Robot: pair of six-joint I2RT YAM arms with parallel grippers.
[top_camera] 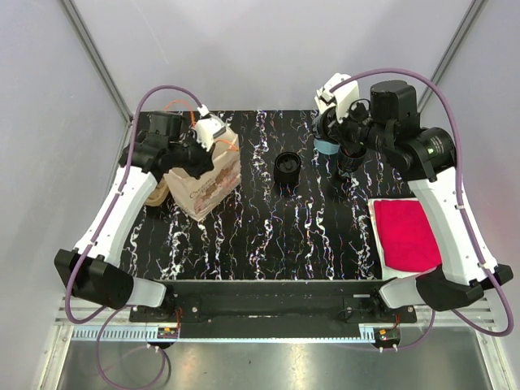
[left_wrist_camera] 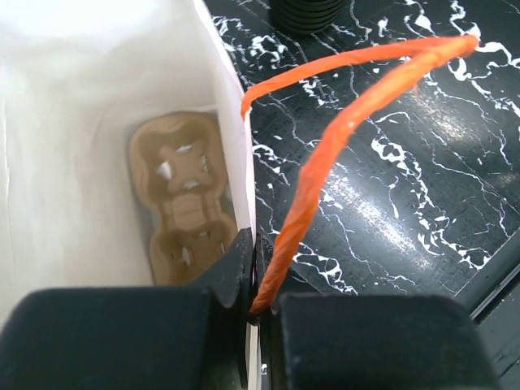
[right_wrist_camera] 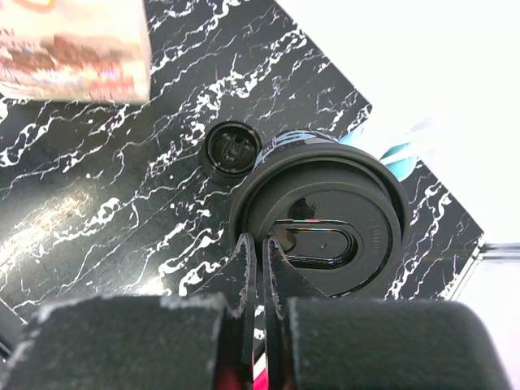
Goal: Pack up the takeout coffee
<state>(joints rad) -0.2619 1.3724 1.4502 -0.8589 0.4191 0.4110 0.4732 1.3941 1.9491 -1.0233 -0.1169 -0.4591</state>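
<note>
My left gripper (left_wrist_camera: 253, 272) is pinching the paper bag (top_camera: 207, 183) by its rim wall, fingers pressed together on the paper where the orange handle (left_wrist_camera: 325, 154) is rooted, and a brown cup carrier (left_wrist_camera: 183, 203) is lying inside on the bag's floor. To the right of the bag a small black cup (top_camera: 287, 168) is standing in the open, and beyond it my right gripper (right_wrist_camera: 258, 252) is closing almost fully on the near lid rim of the coffee cup (right_wrist_camera: 325, 227). Further right of the bag a red cloth (top_camera: 406, 231) is lying on the black marbled table (top_camera: 268, 236), with plain white walls (top_camera: 268, 49) rising behind.
</note>
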